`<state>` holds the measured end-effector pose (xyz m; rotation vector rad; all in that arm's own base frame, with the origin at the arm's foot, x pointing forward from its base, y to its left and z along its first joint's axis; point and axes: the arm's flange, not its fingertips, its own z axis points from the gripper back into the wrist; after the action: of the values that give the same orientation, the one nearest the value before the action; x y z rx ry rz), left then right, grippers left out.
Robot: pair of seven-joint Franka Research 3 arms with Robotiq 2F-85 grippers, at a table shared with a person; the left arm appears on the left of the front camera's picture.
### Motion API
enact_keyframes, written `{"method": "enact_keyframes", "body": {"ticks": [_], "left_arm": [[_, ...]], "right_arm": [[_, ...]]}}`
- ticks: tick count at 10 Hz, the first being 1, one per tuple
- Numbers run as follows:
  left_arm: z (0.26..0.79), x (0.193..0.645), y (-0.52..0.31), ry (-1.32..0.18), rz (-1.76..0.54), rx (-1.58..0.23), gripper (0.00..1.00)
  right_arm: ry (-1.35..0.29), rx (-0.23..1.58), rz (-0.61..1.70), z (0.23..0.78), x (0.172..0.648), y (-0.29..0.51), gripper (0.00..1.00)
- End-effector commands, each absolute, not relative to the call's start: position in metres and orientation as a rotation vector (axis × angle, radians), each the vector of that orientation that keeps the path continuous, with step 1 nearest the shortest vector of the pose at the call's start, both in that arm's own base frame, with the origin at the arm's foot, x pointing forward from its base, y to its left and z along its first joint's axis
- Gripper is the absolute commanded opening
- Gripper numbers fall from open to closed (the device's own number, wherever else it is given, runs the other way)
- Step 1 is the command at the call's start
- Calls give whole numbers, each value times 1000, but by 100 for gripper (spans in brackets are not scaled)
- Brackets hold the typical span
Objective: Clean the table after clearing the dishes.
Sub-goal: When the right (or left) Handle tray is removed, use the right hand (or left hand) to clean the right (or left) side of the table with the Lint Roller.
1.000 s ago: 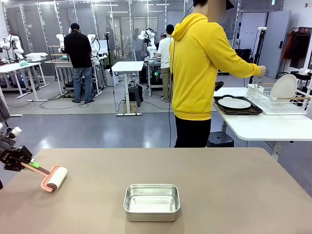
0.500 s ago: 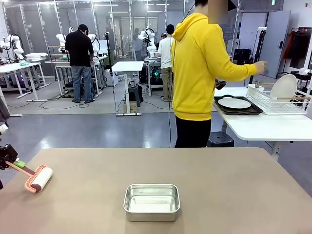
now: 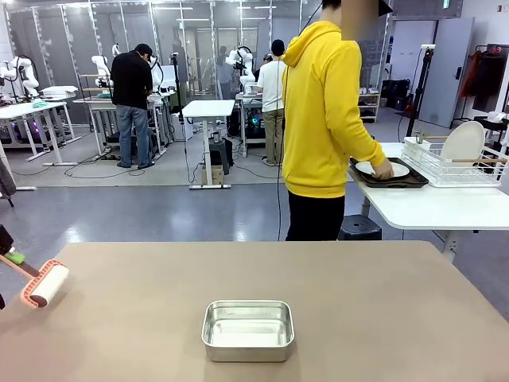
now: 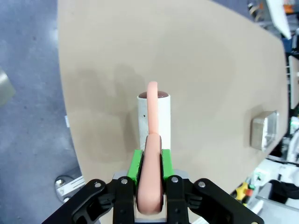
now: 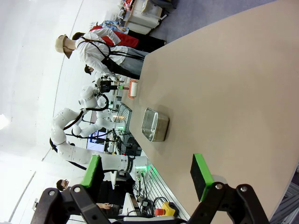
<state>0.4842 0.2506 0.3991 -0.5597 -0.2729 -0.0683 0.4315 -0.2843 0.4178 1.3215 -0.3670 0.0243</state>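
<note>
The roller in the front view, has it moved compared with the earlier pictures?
Yes. The roller, clamped in the left gripper, has slid toward the table's left edge, farther from the steel pan.

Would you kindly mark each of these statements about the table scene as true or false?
1. The left gripper is shut on the lint roller. True.
2. The lint roller sits beside the steel pan at mid-table. False: it is at the table's left edge, well apart from the pan.
3. The right gripper is open and holds nothing. True.
4. The person faces the robot across the table. False: the person is turned away, hand at a white plate on a dark tray on the white side table.
5. The steel pan holds a fork. False: it looks empty.
</note>
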Motion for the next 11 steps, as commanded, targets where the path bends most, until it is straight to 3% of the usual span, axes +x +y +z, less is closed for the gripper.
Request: {"method": "enact_keyframes", "body": {"ticks": [1, 7, 9, 11], "left_arm": [[419, 479, 233, -261, -69, -488, 21], [500, 458, 174, -214, -49, -272, 21], [510, 453, 150, -264, -25, -241, 21], [508, 466, 176, -219, -69, -300, 21]], "right_arm": [[-371, 1325, 15, 421, 428, -278, 95], [-371, 1325, 15, 421, 428, -278, 95], [-371, 1325, 15, 421, 428, -278, 95], [-371, 1325, 15, 421, 428, -278, 95]]}}
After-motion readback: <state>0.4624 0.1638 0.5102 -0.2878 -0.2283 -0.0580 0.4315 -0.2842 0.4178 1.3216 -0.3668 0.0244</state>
